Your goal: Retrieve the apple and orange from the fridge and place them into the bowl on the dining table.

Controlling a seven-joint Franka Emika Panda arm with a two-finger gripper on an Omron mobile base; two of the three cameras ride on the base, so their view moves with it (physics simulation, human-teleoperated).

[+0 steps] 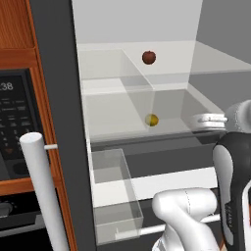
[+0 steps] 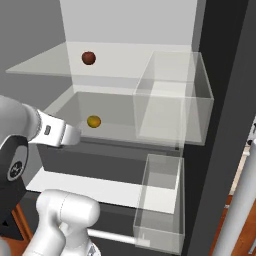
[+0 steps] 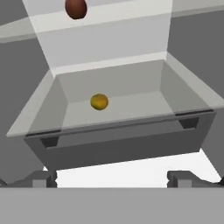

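Orange (image 3: 99,101) lies on the clear shelf over a drawer in the fridge (image 1: 59,98), roughly mid-shelf and clear of the shelf edges. In the hand view it sits straight ahead of the gripper (image 3: 112,177), slightly left of the midline between the fingertips (image 3: 41,178). Being round, it offers no long axis to align with.

Apple (image 3: 76,8) rests on the shelf (image 2: 45,62) one level above that one, further up and left of the orange, well apart from it.

Gripper jaws stand fully apart and hold nothing. The hand sits outside the drawer, in front of its dark front wall (image 3: 118,144).

Judged path: the front wall stands below the orange's shelf, so a straight level reach above that shelf is open. Entry probably has to pass over the orange's shelf and under the apple's, a limited slot. The tall clear door bins (image 2: 170,100) stand to the right in the right base view, beside the path and not across it.

Neither fruit is yet taken.
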